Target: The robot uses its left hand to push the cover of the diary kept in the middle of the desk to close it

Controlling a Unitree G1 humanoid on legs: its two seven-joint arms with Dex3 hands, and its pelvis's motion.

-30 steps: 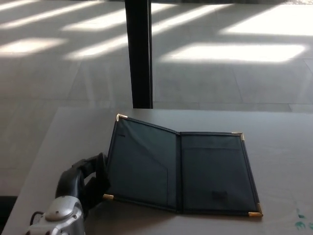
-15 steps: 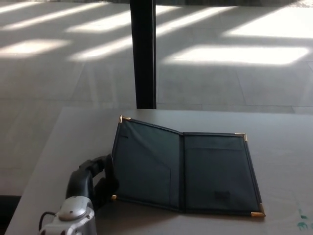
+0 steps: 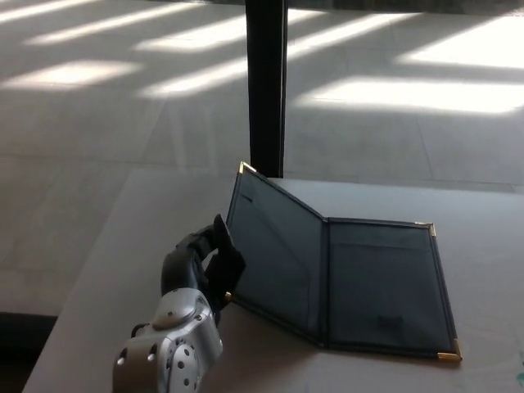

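Observation:
A dark diary [image 3: 344, 278] with gold corners lies open in the middle of the grey desk [image 3: 139, 221]. Its right half rests flat. Its left cover [image 3: 274, 250] is tilted up off the desk, its far gold corner raised. My left hand [image 3: 205, 262] is under and against the outer edge of that cover, fingers spread behind it, holding nothing. The silver wrist shows at the bottom left. My right hand does not show.
A black post [image 3: 266, 86] stands just beyond the desk's far edge, behind the diary. A tiled floor with sunlit patches lies past it. The desk's left edge runs close to my left arm.
My left hand has moved up and to the right, lifting the left cover steeper. The camera has also shifted, sliding the whole scene to the right.

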